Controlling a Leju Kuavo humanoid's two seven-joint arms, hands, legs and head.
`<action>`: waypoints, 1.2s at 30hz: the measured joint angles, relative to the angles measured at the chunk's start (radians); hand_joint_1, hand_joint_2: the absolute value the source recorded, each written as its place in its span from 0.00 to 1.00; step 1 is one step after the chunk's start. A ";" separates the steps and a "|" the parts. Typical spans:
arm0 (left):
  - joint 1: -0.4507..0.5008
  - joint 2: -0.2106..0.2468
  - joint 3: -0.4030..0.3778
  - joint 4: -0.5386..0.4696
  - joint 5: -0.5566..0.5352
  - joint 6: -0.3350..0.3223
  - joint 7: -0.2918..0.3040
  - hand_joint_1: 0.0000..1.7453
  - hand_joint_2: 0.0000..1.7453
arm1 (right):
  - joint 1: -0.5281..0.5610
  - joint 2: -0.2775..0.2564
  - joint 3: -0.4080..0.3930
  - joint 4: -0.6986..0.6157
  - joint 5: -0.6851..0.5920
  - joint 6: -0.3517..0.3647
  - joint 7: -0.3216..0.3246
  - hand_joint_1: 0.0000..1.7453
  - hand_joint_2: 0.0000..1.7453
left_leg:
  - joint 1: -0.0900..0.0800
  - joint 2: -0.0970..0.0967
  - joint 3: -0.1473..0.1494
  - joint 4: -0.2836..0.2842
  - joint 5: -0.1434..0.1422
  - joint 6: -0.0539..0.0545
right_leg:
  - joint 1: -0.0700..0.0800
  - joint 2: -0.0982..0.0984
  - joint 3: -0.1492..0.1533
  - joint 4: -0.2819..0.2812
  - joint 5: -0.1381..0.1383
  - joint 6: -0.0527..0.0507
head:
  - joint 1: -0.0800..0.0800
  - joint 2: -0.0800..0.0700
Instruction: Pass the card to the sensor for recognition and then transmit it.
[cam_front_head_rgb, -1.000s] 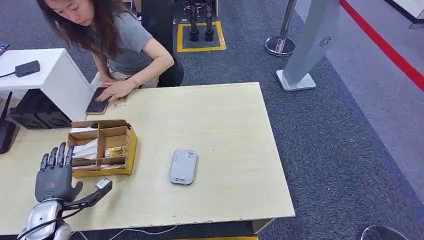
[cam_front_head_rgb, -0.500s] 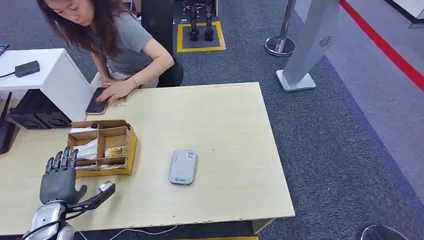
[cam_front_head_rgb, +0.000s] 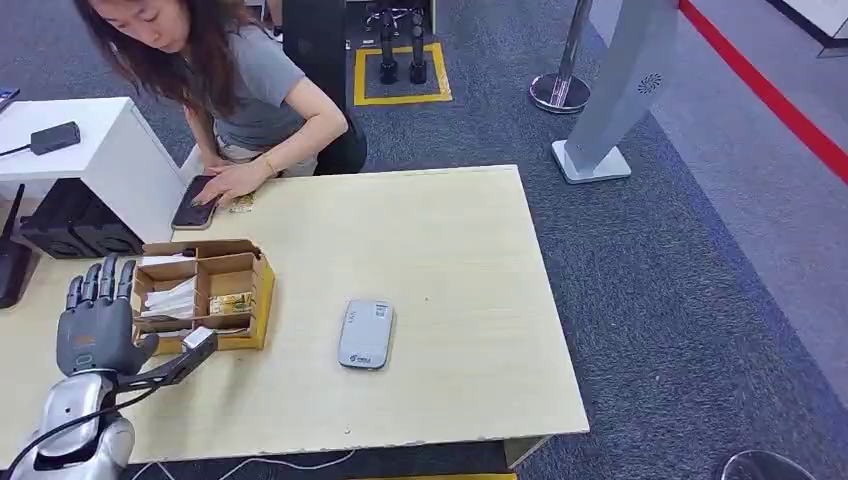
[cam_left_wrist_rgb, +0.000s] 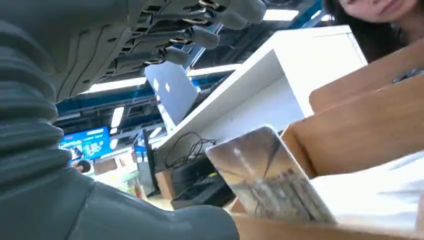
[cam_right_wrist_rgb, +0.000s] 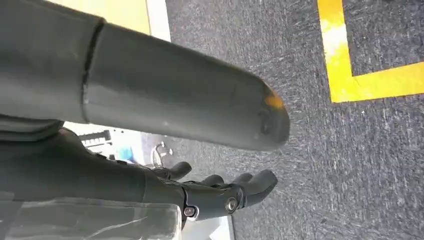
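A brown cardboard box (cam_front_head_rgb: 258, 290) with several compartments stands on the left of the table, and a printed card (cam_front_head_rgb: 231, 303) lies in one of them. The grey sensor pad (cam_front_head_rgb: 366, 334) lies flat in the middle of the table. My left hand (cam_front_head_rgb: 95, 325) hovers just left of the box, fingers spread and straight, holding nothing. In the left wrist view a card (cam_left_wrist_rgb: 270, 175) leans against the box wall (cam_left_wrist_rgb: 360, 130), with my left hand's fingers (cam_left_wrist_rgb: 200, 35) apart from it. My right hand (cam_right_wrist_rgb: 220, 192) hangs over the carpet, fingers loosely extended and empty.
A person leans over the table's far left corner with a hand on a dark phone (cam_front_head_rgb: 195, 208). A white cabinet (cam_front_head_rgb: 100, 150) and a black device (cam_front_head_rgb: 12, 265) stand at the left. A grey post base (cam_front_head_rgb: 592, 160) is on the carpet beyond the table.
My left hand has moved away from me and to the left, from near the box's front corner to beside its left end. The box, sensor and person stay put.
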 joint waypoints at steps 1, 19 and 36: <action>0.000 0.000 0.000 -0.002 0.000 0.002 0.000 0.00 1.00 | 0.000 0.000 0.000 0.000 0.000 0.000 -0.001 0.00 0.00 | 0.000 0.000 0.000 0.000 0.000 0.000 | 0.000 0.000 0.000 0.000 0.000 0.000 | 0.000 0.000; 0.000 0.000 0.000 -0.012 0.000 0.004 0.000 0.01 1.00 | -0.001 0.000 0.000 0.001 0.000 -0.001 -0.002 0.00 0.00 | 0.000 0.000 0.000 0.000 0.000 0.000 | 0.000 0.000 0.000 0.000 0.000 0.000 | 0.000 0.000; 0.007 -0.010 0.000 0.032 0.002 -0.014 0.000 0.03 1.00 | 0.000 -0.003 0.007 0.000 0.000 -0.001 0.005 0.00 0.00 | 0.000 0.000 -0.001 0.000 0.000 0.000 | 0.000 0.000 -0.001 0.000 0.000 0.000 | 0.000 0.000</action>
